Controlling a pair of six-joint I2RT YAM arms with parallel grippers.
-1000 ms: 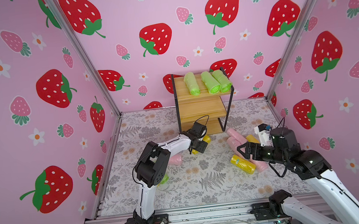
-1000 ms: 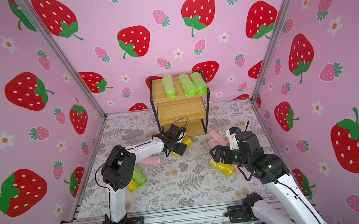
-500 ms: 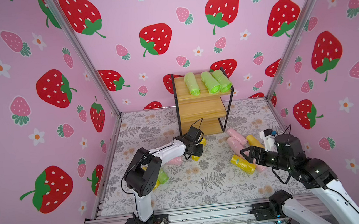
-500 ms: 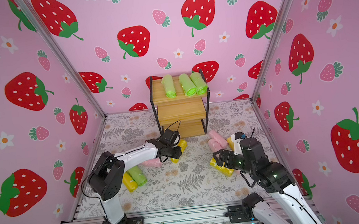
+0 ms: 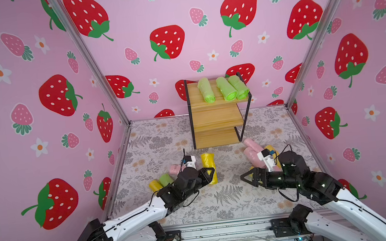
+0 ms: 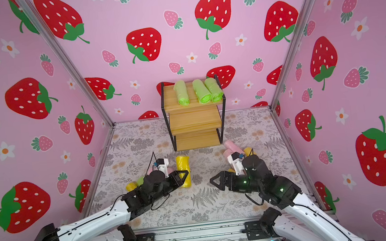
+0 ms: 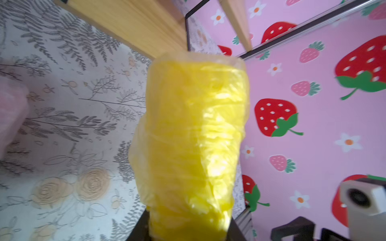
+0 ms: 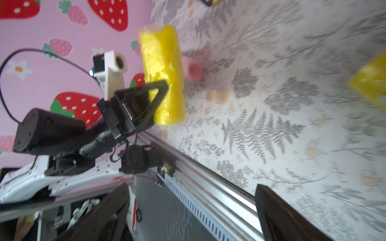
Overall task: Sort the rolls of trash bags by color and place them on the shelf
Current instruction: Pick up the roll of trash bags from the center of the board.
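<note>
My left gripper [image 5: 208, 173] [image 6: 182, 176] [image 7: 188, 227] is shut around the middle of a yellow roll [image 5: 208, 164] [image 6: 183, 167] [image 7: 192, 135] [image 8: 163, 73], which points away toward the shelf [image 5: 214, 121] [image 6: 194, 123]. Three light green rolls [image 5: 226, 89] [image 6: 200, 92] lie on the shelf's top board; the two lower boards are bare. My right gripper [image 5: 247, 177] [image 6: 215, 181] [image 8: 188, 217] is open and empty over the mat, facing the left gripper. Behind it lie pink rolls [image 5: 251, 149] and a yellow roll [image 5: 269, 149].
Beside the left arm lie a yellow roll [image 5: 154, 185], a green roll [image 5: 165, 179] and a pink roll [image 5: 175, 169] [image 8: 193, 70]. Strawberry-print walls close in three sides. A metal rail [image 5: 222, 225] runs along the front edge.
The left gripper has shut on the yellow roll and drawn back from the shelf toward the front. The right gripper has opened wider and shifted away from the pile toward the middle.
</note>
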